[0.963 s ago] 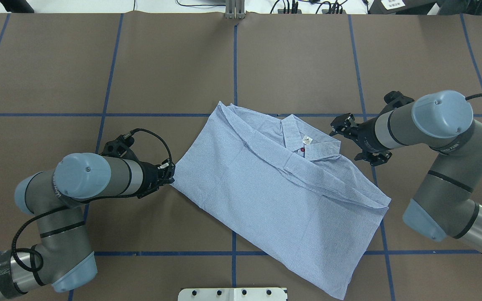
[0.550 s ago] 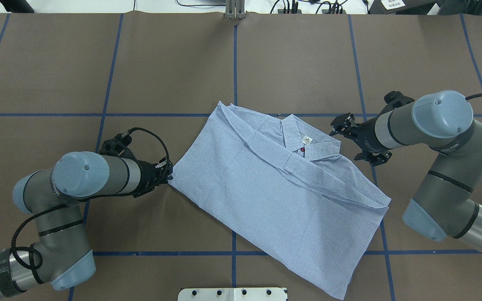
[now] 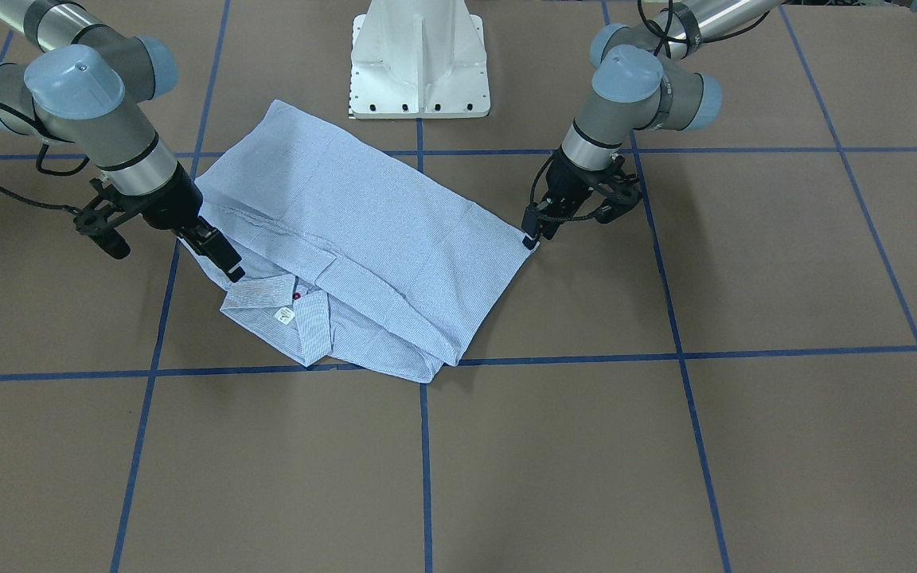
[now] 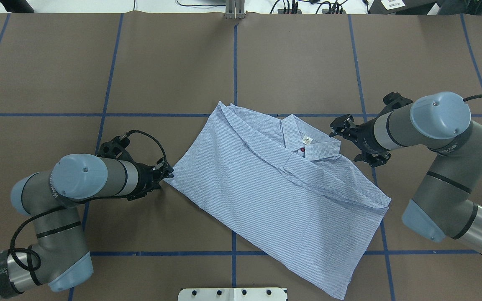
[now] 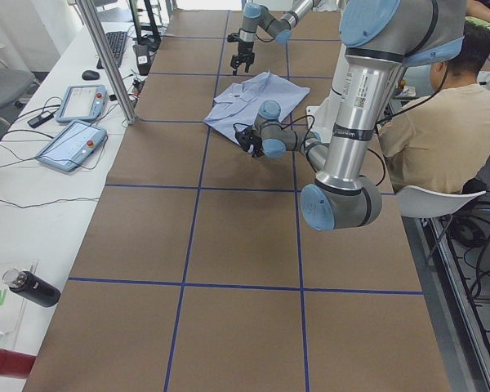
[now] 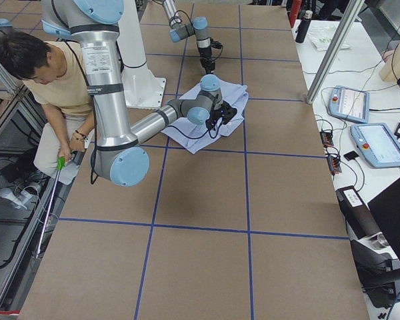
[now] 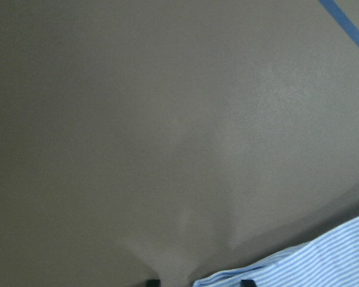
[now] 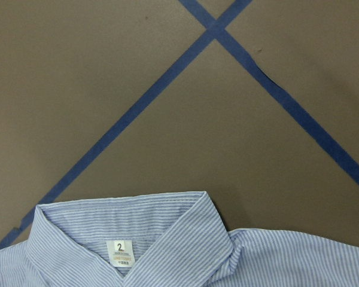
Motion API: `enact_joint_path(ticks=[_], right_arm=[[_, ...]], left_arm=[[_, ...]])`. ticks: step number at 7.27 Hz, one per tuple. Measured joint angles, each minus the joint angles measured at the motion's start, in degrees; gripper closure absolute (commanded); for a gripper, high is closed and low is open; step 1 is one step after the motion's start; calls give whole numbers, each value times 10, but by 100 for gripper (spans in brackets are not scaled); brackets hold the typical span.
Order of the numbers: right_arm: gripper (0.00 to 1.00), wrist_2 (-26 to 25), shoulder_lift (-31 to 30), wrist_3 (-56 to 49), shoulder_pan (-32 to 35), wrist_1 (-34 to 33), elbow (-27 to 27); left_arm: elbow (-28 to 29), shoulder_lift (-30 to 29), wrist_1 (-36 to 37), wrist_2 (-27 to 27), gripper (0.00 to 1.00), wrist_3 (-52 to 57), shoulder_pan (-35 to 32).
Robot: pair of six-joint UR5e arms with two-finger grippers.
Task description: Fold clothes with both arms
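Observation:
The light blue striped shirt (image 4: 266, 192) lies partly folded and slanted on the brown table, collar (image 8: 137, 233) and white tag up. My left gripper (image 4: 167, 173) is partly open at the shirt's left corner, low on the table; the front-facing view shows this left gripper (image 3: 532, 235) at that corner. In the left wrist view the shirt's edge (image 7: 323, 257) runs between the two fingertips. My right gripper (image 4: 344, 146) stands open just beside the collar, touching no cloth. From the front, the right gripper (image 3: 174, 261) has its fingers spread wide.
Blue tape lines grid the table. The white pedestal base (image 3: 419, 64) stands at the robot's edge behind the shirt. A seated person (image 5: 441, 122) is beside the base. Tablets (image 5: 69, 143) and bottles (image 5: 33, 287) lie on a side bench.
My left gripper has moved a little to the left and opened partway. The right arm has hardly moved.

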Motion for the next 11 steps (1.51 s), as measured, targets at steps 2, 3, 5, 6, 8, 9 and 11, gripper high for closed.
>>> enact_joint_path(ticks=[2,3,5,6,8,9,11], right_arm=[[0,0,0,0,0,0,0],[0,0,-1,0,-1,-1,0],[0,0,-1,1,-1,-1,0],[0,0,-1,1,-1,-1,0],[0,0,-1,1,-1,-1,0],[0,0,-1,1,-1,-1,0],[0,0,-1,1,-1,0,2]], left_arm=[[1,-5,1,0,96,0,0],[1,-11,1,-1,100,0,3],[2,-18,1,0,100,-1,3],[2,-19,1,1,100,-1,3],[-2,-19,1,1,100,0,-1],[-3,-19,1,0,100,12,-10],[9,-29,0,-2,100,84,-63]])
